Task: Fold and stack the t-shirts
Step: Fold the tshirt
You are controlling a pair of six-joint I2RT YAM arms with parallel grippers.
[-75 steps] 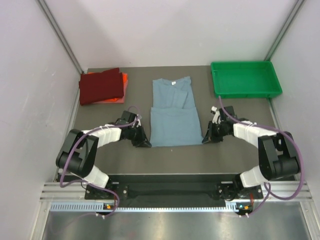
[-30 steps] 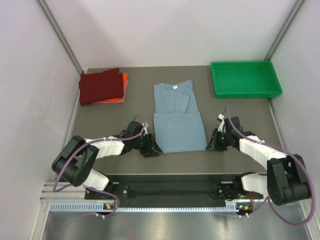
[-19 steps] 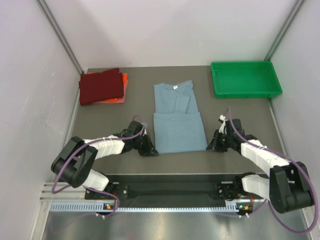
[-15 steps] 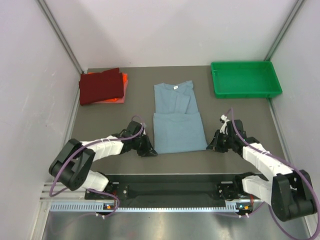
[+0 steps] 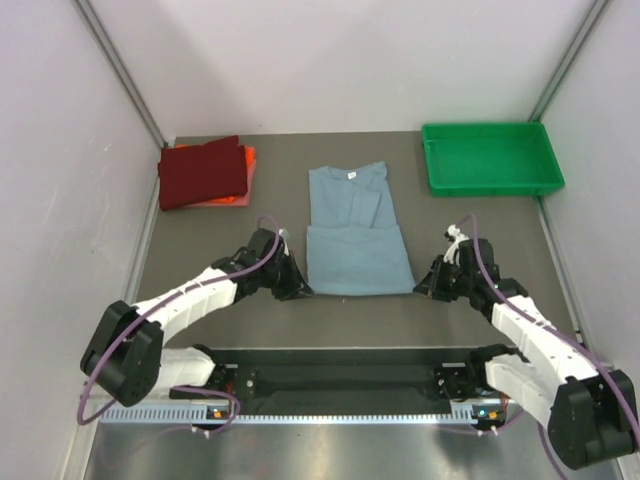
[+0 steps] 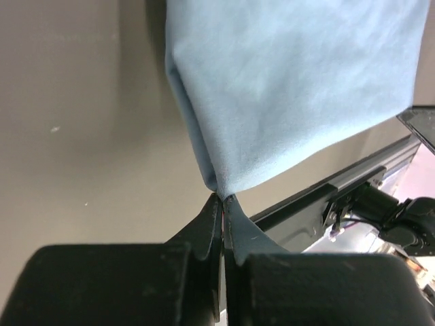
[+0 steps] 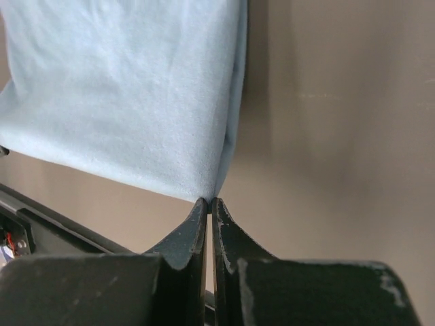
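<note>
Left gripper (image 6: 222,198) pinches a grey-blue t-shirt (image 5: 355,255) corner; right gripper (image 7: 209,201) another.

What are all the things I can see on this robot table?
blue t-shirt: one, dusty grey-blue, half folded, middle of the table
red t-shirt: one, dark red, folded, far left corner, on top of the orange one
orange t-shirt: one, orange, folded, under the red one, only its edges showing
tray: one, green, far right corner, nothing in it
table: one, dark grey-brown, under everything
left gripper: one, black, pinching the near left corner of the blue t-shirt
right gripper: one, black, pinching the near right corner of the blue t-shirt
</note>
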